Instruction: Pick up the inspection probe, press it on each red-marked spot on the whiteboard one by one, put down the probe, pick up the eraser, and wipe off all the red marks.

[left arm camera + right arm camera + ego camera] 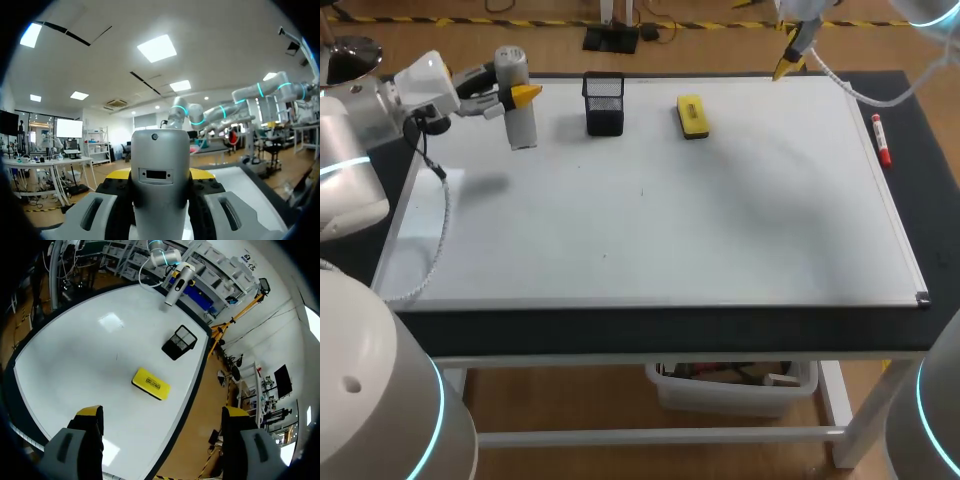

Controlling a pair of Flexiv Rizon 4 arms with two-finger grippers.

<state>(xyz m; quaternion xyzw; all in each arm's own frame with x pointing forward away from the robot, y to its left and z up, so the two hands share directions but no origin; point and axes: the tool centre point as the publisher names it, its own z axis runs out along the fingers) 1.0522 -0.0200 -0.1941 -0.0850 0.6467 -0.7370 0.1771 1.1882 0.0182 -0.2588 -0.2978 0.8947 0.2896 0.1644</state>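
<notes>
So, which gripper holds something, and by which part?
The left gripper holds the probe by its upper half, fingers on two sides. The right gripper is open, holding nothing.

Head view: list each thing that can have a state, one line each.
whiteboard: lying flat, no red marks visible.
left gripper: shut on the inspection probe.
inspection probe: roughly upright, held at the whiteboard's far left corner.
right gripper: open, empty.
eraser: lying flat on the whiteboard, untouched.
mesh holder: upright on the whiteboard.
red marker: lying beside the whiteboard, off it.
</notes>
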